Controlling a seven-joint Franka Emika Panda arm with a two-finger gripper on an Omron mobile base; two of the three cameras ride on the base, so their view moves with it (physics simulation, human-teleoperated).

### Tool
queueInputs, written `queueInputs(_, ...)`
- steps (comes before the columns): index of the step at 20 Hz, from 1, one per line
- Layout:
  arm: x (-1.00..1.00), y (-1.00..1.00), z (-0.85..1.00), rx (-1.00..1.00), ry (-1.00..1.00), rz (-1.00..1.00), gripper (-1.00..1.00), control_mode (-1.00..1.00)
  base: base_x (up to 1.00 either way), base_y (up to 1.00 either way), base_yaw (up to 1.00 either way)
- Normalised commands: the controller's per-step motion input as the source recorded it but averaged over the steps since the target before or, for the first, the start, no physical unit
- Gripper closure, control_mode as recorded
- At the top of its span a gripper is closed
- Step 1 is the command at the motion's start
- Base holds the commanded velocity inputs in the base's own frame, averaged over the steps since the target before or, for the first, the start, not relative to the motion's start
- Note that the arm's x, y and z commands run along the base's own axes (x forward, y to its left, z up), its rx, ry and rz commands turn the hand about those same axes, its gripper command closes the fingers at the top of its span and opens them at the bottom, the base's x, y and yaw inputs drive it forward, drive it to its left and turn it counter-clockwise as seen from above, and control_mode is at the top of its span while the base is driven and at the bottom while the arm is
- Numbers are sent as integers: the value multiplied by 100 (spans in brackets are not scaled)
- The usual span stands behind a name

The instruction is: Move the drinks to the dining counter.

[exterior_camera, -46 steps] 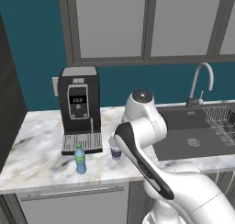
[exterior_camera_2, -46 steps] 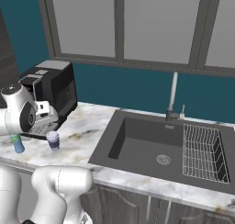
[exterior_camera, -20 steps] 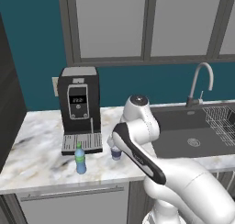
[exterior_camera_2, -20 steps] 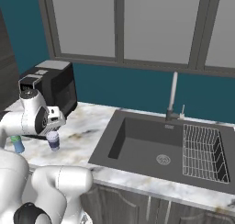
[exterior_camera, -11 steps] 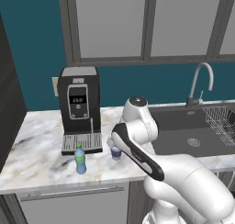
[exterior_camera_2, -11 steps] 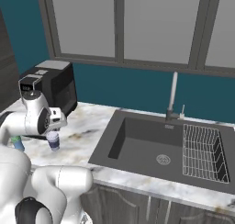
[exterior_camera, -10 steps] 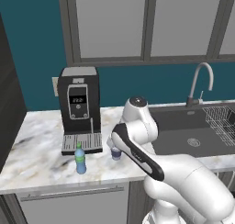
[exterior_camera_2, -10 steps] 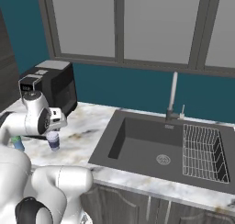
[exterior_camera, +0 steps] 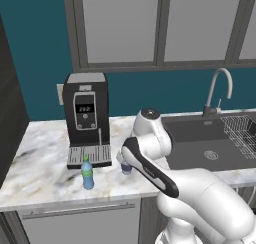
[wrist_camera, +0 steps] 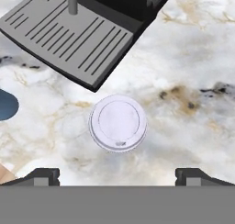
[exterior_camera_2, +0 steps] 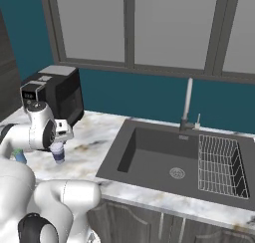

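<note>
A short white-and-purple lidded cup (wrist_camera: 118,123) stands on the marble worktop (wrist_camera: 183,58), just off the coffee machine's drip tray (wrist_camera: 73,39). My gripper (wrist_camera: 119,175) hangs straight above the cup, open, with a fingertip (wrist_camera: 43,175) on either side and nothing held. From the right base view the hand (exterior_camera_2: 59,140) sits right over the cup (exterior_camera_2: 58,152). A small blue-green bottle (exterior_camera: 88,173) stands left of the cup (exterior_camera: 126,168), in front of the drip tray; its base (wrist_camera: 7,104) shows at the hand view's left edge. The dining counter is out of view.
A black coffee machine (exterior_camera: 85,118) stands against the wall behind the drinks. To the right lie a dark sink (exterior_camera_2: 159,160) with a tall faucet (exterior_camera_2: 187,102) and a wire rack (exterior_camera_2: 219,165). The worktop's front edge (exterior_camera: 75,203) runs close to the bottle.
The arm has folded in a little over the cup during the last two seconds. The cup and the bottle have stayed put and the jaws have stayed wide.
</note>
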Motion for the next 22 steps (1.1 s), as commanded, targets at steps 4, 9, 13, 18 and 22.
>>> queueInputs(4,15,1,-8,0,0,0,-100,-100,0,0,0)
queueInputs(9,17,2,-8,0,0,0,-100,-100,0,0,0)
queueInputs(13,6,12,-5,0,0,0,-100,-100,0,0,0)
queueInputs(18,0,15,-2,0,0,0,-100,-100,0,0,0)
queueInputs(22,0,4,-10,0,1,0,-100,-100,0,0,0)
